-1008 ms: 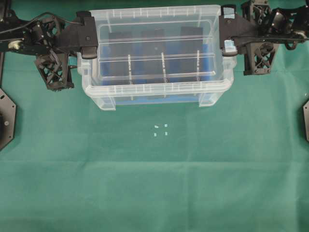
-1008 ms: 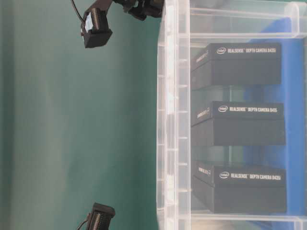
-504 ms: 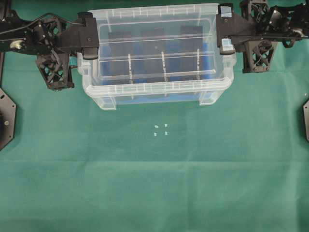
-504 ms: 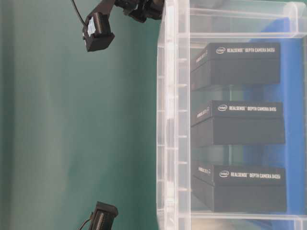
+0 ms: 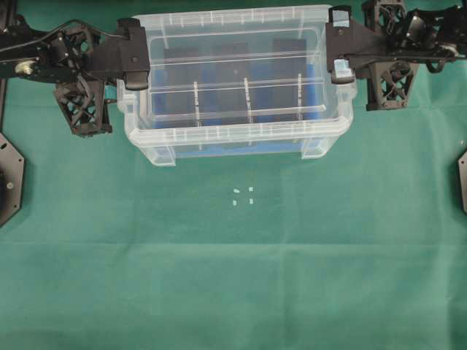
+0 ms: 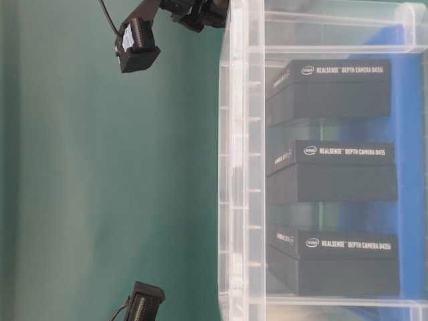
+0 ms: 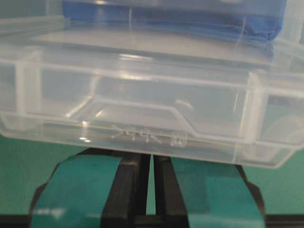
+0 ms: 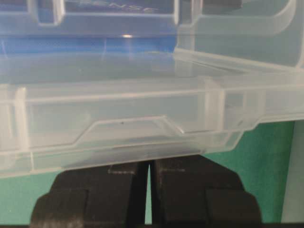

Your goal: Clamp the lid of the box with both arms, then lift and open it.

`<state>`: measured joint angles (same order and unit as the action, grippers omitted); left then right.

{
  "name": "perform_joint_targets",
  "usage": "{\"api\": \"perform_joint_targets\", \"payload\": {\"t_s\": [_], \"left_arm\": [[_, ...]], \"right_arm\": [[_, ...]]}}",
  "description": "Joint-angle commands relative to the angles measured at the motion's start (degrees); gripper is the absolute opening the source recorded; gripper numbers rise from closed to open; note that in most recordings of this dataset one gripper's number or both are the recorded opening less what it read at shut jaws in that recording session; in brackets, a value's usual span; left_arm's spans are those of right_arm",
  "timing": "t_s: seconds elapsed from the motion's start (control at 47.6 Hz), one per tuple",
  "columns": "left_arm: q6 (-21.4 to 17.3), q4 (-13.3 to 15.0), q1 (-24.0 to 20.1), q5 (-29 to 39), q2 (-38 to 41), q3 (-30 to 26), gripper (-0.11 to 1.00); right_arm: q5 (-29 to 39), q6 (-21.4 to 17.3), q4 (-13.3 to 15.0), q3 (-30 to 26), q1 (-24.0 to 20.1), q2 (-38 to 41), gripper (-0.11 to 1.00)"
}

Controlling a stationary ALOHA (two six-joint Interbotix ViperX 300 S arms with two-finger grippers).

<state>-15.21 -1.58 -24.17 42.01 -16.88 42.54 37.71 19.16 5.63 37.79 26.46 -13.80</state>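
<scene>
Sitting at the far edge of the green bench [image 5: 233, 277], the box [image 5: 321, 142] is showing its blue insert [image 5: 314, 98] and three upright black packs [image 6: 331, 90] through the clear walls. The lid [image 5: 233, 69] is lying flat over the box's top, its long inner ridges running left to right in the overhead view; whether it is resting on the rim or raised just off it cannot be told. The left tool [image 5: 133, 64] is meeting the lid's left short end, and the right tool [image 5: 340, 45] is meeting the right short end, so both arms are flanking the box from opposite sides. In the left wrist view, the left tool [image 7: 152, 166], with teal tape on its fingers [image 7: 76, 190], is showing its fingers nearly pressed together, only a thin slit between them, right under the lid's end tab; the pinch point itself is hidden by the clear plastic, so an actual grip on the lid cannot be told. Same story in the right wrist view: the right tool [image 8: 148, 175] is showing black fingers [image 8: 99, 190] almost touching, tucked under the lid's end edge, contact hidden. A few small pale specks [image 5: 242, 196] are lying on the bench in front of the box.
</scene>
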Motion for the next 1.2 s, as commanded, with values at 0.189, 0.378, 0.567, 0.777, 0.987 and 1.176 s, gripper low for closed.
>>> {"api": "perform_joint_targets", "payload": {"t_s": [0.189, 0.378, 0.567, 0.777, 0.987, 1.176], "left_arm": [[0.6, 0.4, 0.7, -0.9, -0.3, -1.9, 0.02], [0.6, 0.4, 0.7, -0.2, -0.3, -2.3, 0.02], [0.6, 0.4, 0.7, 2.5, -0.5, -3.7, 0.02], [0.5, 0.4, 1.6, 4.1, -0.8, -5.8, 0.02], [0.4, 0.4, 2.3, 5.2, -0.9, -7.8, 0.02], [0.4, 0.4, 2.8, 5.3, -0.8, -8.1, 0.02]], "right_arm": [[0.3, -1.2, -0.4, -3.7, -4.4, -0.3, 0.00], [1.4, -1.4, -0.4, -4.3, -4.8, -0.4, 0.00], [2.9, -1.5, -0.4, -5.3, -4.8, -1.0, 0.00], [4.1, -1.4, -0.4, -6.2, -4.8, -1.8, 0.00], [5.5, -1.4, -0.4, -7.3, -4.8, -2.4, 0.00], [5.6, -1.5, -0.4, -7.1, -4.8, -2.5, 0.00]]}}
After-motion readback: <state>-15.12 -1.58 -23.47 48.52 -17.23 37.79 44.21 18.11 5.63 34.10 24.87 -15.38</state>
